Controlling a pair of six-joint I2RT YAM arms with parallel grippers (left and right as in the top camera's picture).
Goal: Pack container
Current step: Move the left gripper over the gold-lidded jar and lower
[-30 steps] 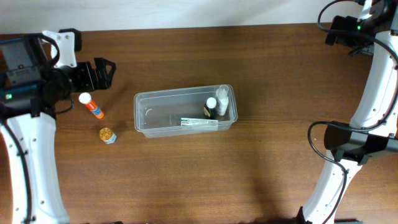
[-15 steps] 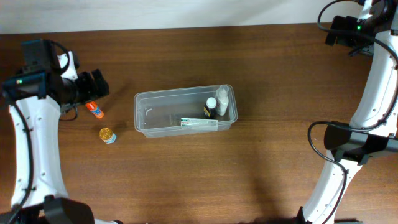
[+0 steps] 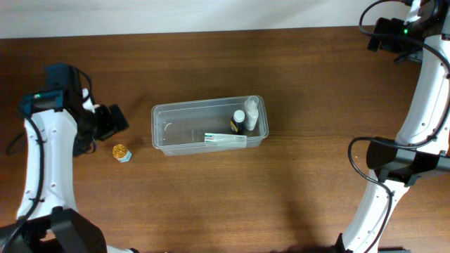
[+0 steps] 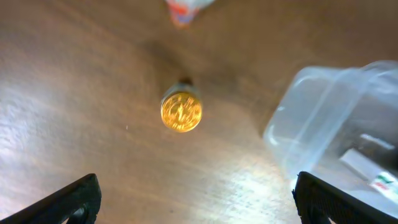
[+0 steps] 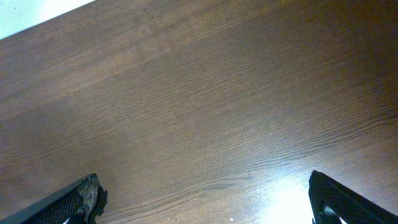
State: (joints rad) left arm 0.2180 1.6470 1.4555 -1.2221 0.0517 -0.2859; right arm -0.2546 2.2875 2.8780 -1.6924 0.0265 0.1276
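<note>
The clear plastic container (image 3: pixel 159 131) stands mid-table. It holds a small dark bottle with a white cap (image 3: pixel 238 121), a white bottle (image 3: pixel 252 111) and a flat box (image 3: pixel 226 138). A small gold-capped jar (image 3: pixel 121 152) stands on the table to its left and also shows in the left wrist view (image 4: pixel 181 111). My left gripper (image 3: pixel 112 119) is open and empty, just behind the jar (image 4: pixel 199 208). The tip of an orange and white tube (image 4: pixel 185 9) shows at the top of the left wrist view; my arm hides it in the overhead view. My right gripper (image 5: pixel 205 202) is open and empty over bare wood at the far right back.
The container's corner (image 4: pixel 323 118) fills the right side of the left wrist view. The right arm's base (image 3: pixel 394 163) stands at the front edge of the table. The table's back edge meets a white wall (image 3: pixel 211 14).
My left arm has swung toward the front, carrying the open gripper from beside the orange tube to over it, nearer the gold-capped jar. The right arm has not moved.
</note>
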